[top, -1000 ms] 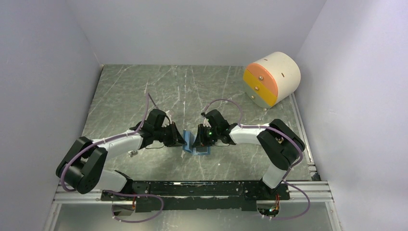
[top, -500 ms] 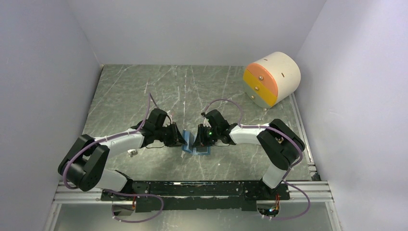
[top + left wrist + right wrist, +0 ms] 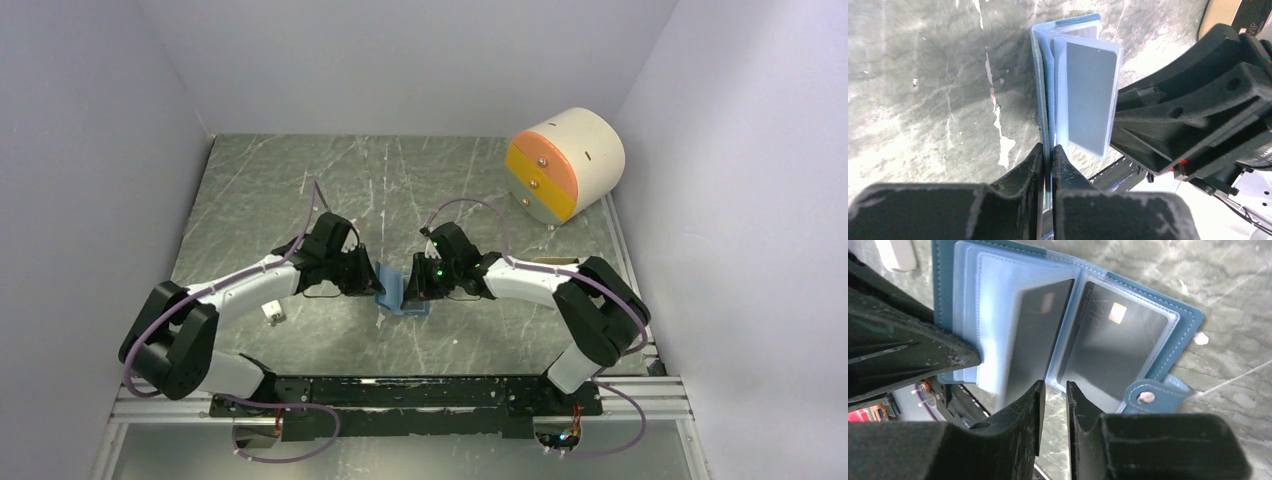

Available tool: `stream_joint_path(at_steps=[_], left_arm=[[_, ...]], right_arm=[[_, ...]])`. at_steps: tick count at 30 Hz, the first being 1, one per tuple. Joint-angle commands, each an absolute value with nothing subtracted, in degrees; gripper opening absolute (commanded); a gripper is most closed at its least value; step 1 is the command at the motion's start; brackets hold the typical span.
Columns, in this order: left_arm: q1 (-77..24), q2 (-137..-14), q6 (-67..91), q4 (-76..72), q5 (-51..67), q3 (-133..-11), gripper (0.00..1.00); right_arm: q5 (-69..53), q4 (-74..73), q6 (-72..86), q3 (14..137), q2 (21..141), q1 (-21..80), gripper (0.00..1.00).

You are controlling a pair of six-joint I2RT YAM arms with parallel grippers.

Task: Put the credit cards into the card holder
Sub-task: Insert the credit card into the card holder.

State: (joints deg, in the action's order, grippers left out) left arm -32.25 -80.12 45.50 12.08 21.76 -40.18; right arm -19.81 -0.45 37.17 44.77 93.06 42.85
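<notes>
The blue card holder stands open on the table between both grippers. My left gripper is shut on the edge of its cover. Clear sleeves fan out from the holder. One dark credit card sits in a raised sleeve, and another card lies in the sleeve against the right cover. From the left wrist view, a card shows grey through its sleeve. My right gripper is at the sleeves' lower edge, jaws slightly apart, with only table showing between them.
A big cream drum with orange and yellow drawers lies at the back right. A small white clip-like piece sits by the left arm. The holder's snap tab pokes out beside my right fingers. Walls enclose the table on three sides.
Both arms and the holder have shifted slightly away from the near edge. My right jaws have parted a little. The white piece still shows beside the left arm.
</notes>
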Motion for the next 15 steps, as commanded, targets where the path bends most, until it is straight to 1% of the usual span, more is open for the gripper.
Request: stream_joint_path(at_steps=[1, 7, 10, 15], left_arm=[[-32.59, -78.11, 42.1, 23.46, 16.76, -46.29, 0.09], [-32.69, -78.38, 41.18, 28.18, 16.34, -49.89, 0.09], [-32.65, -78.74, 41.45, 26.89, 17.87, -49.43, 0.09], [-32.64, -78.72, 42.33, 22.15, 21.59, -46.61, 0.09]], right_arm=[[-17.9, -3.02, 35.86, 46.82, 90.17, 42.8, 0.26], [-17.41, -4.12, 36.46, 47.58, 87.4, 42.8, 0.27], [-14.65, -5.97, 36.82, 48.4, 84.67, 42.73, 0.33], [-11.33, -8.83, 36.07, 49.9, 80.69, 42.17, 0.37]])
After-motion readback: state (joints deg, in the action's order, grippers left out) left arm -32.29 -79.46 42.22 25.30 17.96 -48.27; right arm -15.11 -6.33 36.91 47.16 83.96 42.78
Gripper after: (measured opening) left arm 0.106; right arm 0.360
